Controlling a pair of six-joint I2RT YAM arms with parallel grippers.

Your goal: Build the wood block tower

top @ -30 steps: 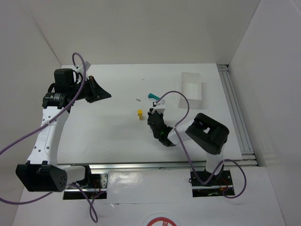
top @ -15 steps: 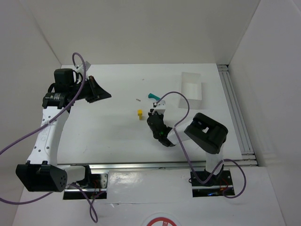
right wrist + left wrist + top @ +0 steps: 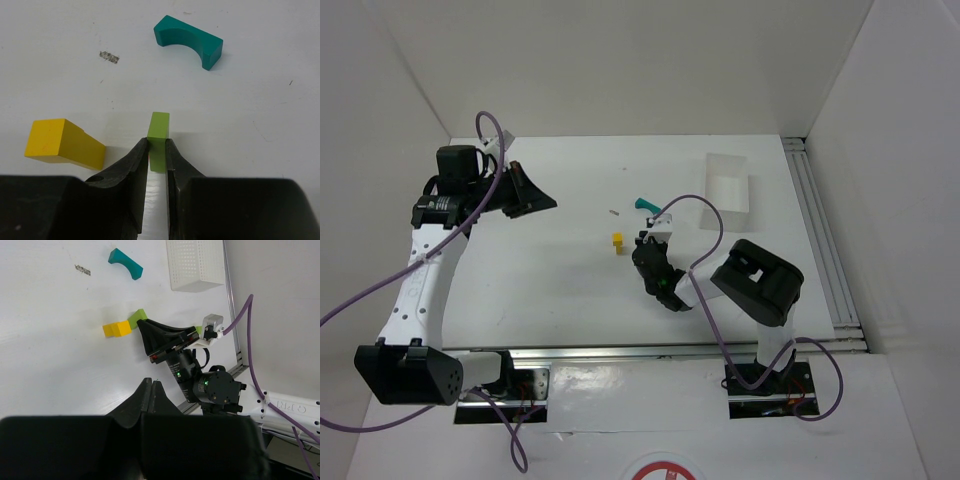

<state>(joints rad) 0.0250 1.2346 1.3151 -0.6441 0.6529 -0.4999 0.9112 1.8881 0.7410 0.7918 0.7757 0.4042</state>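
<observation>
The right gripper (image 3: 156,145) is down low over the table (image 3: 550,270), and its two black fingers (image 3: 131,167) are pinched narrow on the lime-green post (image 3: 159,131), one finger on each of its long side faces. Just to the left of those fingers in the wrist view sits the yellow post (image 3: 62,142), near but not touching either the fingers or the green piece. Farther out, past the green post, the teal arch (image 3: 187,41) lies flat on its side, well apart from both posts. A small grey speck (image 3: 109,57) lies on the table to the left of the arch.

From overhead, the white tray (image 3: 728,188) stands off to the right, and the right arm's purple cable (image 3: 705,215) loops across between the tray and the blocks.

The green post is slim. In the wrist view its long axis runs straight away along the fingers, pointing roughly toward the arch. I cannot tell whether it rests on the table or hangs just above it. The arch's length runs crosswise to that, slanting from far left to nearer right, with its hollow facing back toward the gripper.

The left gripper (image 3: 151,386) hangs high over the left part of the table, well away from the blocks, its jaws pressed together on nothing.
</observation>
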